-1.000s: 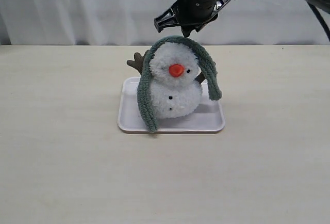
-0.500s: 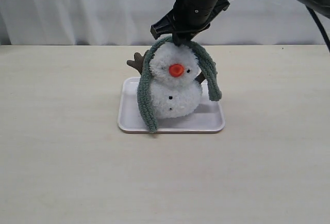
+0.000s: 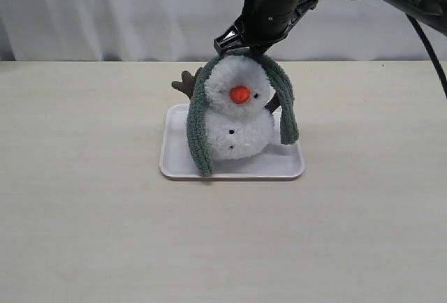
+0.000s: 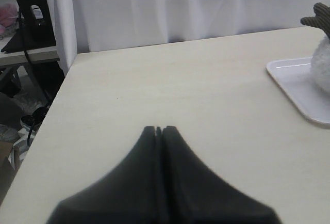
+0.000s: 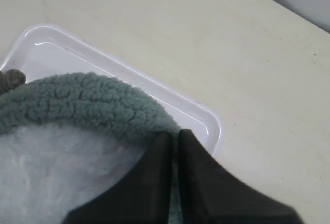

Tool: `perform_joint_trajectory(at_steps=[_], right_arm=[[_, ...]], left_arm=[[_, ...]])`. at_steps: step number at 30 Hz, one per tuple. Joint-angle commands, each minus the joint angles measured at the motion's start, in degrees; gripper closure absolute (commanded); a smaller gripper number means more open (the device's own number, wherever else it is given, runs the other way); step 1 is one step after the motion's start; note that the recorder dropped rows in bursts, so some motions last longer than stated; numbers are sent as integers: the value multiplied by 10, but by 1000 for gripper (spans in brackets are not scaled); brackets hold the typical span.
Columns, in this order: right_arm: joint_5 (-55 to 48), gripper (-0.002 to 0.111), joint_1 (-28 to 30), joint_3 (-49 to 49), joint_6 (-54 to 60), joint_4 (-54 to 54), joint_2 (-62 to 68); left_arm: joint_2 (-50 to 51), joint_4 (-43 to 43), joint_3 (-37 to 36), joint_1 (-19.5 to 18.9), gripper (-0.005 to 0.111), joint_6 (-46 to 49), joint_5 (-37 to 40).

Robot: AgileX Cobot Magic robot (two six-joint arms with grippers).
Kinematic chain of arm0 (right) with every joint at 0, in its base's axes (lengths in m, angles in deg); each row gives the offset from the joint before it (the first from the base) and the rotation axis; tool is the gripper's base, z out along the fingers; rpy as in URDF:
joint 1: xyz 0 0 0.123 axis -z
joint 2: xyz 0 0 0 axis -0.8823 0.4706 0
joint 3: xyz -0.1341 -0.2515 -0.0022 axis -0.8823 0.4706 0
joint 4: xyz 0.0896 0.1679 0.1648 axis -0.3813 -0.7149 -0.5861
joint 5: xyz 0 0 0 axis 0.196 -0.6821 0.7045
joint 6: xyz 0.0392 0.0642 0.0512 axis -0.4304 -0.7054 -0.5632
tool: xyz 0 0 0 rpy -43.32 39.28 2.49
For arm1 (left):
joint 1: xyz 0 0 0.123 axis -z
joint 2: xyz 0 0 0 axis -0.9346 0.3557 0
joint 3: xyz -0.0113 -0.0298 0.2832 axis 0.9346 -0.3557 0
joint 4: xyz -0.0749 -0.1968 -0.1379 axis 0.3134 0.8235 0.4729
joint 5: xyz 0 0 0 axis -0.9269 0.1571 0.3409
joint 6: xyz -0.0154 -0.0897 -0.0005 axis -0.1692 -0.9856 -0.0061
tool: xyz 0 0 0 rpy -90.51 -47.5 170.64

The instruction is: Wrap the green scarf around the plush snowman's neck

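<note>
— Where is the green scarf [image 3: 198, 128] found?

— It is draped over the crown of the plush snowman [image 3: 237, 134], like a hood. One end is hung down the side toward the exterior view's left, as far as the front rim of the white tray [image 3: 174, 165]. The other end is hung down the opposite side and ends beside the body ball. The neck [image 3: 234, 109] is left uncovered at the front, between the two strands.

— And the snowman itself?

— It is stood upright on the tray, with its face turned to the exterior camera. A brown twig arm [image 3: 185, 83] is seen beside the left strand. The tray is set on the pale table [image 3: 84, 212], before a white curtain [image 3: 105, 10].

— How is the scarf placed relative to the right gripper [image 5: 174, 133]?

— The gripper is held directly above the head, with its tips set at the top of the scarf's arch. Its jaws are closed together. In the right wrist view the tips are met right at the scarf's edge, over the white fluff. Whether any fabric is pinched between them cannot be told.

— And the left gripper [image 4: 159, 128]?

— It is seen closed, with nothing held, over bare table. It is well apart from the tray, which is caught only at the edge of the left wrist view.
</note>
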State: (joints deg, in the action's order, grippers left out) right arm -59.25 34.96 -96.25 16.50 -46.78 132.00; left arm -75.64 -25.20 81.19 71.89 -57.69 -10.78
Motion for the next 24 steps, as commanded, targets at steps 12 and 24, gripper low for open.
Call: perform_joint_trajectory(at_steps=[12, 24], right_arm=[[-12, 104, 3, -1, -19, 36, 36], [-54, 97, 3, -11, -19, 17, -17]], left_arm=[[-2, 1, -2, 0, 107, -1, -6], [-2, 1, -2, 0, 107, -1, -6]])
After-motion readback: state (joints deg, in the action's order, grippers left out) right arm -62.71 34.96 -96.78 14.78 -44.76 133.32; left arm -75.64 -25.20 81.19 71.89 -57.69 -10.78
